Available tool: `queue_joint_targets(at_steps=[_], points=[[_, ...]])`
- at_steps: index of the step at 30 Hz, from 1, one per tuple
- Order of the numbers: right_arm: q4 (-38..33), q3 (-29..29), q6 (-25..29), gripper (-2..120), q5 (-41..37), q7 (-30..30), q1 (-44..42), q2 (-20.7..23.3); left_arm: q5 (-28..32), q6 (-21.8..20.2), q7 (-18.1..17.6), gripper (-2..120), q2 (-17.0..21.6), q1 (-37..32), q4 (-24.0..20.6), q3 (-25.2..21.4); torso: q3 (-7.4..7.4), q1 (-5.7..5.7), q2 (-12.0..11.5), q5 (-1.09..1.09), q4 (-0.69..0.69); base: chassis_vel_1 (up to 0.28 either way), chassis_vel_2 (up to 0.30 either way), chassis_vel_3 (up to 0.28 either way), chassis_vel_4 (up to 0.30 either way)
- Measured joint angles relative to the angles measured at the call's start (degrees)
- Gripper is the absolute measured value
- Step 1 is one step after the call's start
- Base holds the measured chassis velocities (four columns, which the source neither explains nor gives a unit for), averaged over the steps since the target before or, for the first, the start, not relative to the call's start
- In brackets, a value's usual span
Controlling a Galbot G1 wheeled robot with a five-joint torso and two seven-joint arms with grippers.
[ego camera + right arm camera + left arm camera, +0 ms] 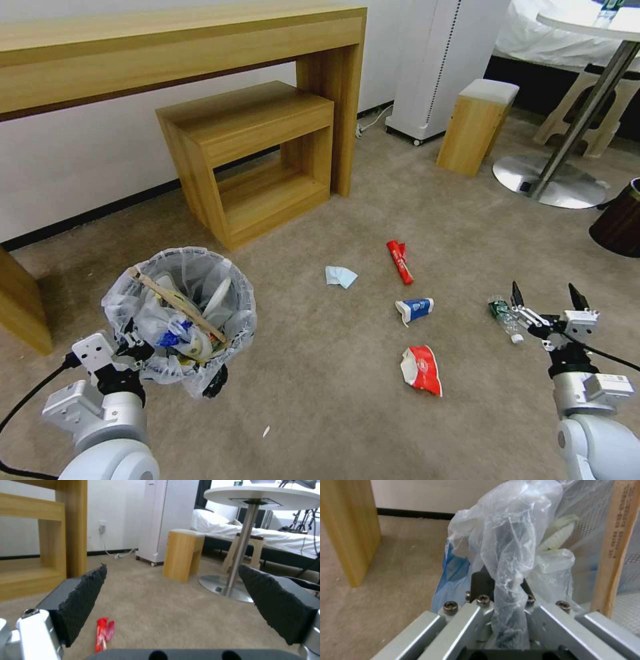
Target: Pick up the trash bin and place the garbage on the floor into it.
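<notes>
1. Gripping the trash bin (180,313) by its rim and bag liner, the left gripper (130,350) has its jaws pinched on the plastic; the bin already holds a wooden stick (177,303) and pale litter.
2. The right gripper (548,300) hangs with its fingers spread wide and nothing between them, just right of the green-label bottle (503,317).
3. Right of the bin on the floor (320,373) lie a pale blue tissue (341,276), a red packet (400,261), a blue-white cup (415,310) and a red-white wrapper (422,369).
4. Risk, as I judge it: the left grip seems to catch mostly thin liner, so the plastic could slip or tear and the bin tilt, spilling its contents.
5. The round bottle may roll away if one finger touches it first.
</notes>
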State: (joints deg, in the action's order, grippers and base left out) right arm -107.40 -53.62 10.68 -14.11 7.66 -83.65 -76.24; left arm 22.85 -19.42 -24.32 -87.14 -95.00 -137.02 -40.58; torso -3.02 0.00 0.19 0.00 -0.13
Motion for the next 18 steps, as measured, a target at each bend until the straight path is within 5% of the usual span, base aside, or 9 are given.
queue_joint_targets(at_steps=[10, 18], points=[[0.38, 0.0, 2.11, 100, -0.05, 0.05, -0.01, 0.19, -0.78, 0.24, 0.06, 0, -0.02, -0.36, -0.26, 0.23, -0.03, 0.02, -0.01, 0.0, 0.0, -0.223, 0.227, 0.218, -0.227], [1.27, 1.56, 1.34, 100, 0.63, -0.54, 0.12, 1.08, -2.49, 0.64, 0.11, 0, -0.89, -1.11, -0.56, 1.06, 0.01, 0.01, 0.0, -0.01, 0.0, -0.05, 0.072, 0.061, -0.045]])
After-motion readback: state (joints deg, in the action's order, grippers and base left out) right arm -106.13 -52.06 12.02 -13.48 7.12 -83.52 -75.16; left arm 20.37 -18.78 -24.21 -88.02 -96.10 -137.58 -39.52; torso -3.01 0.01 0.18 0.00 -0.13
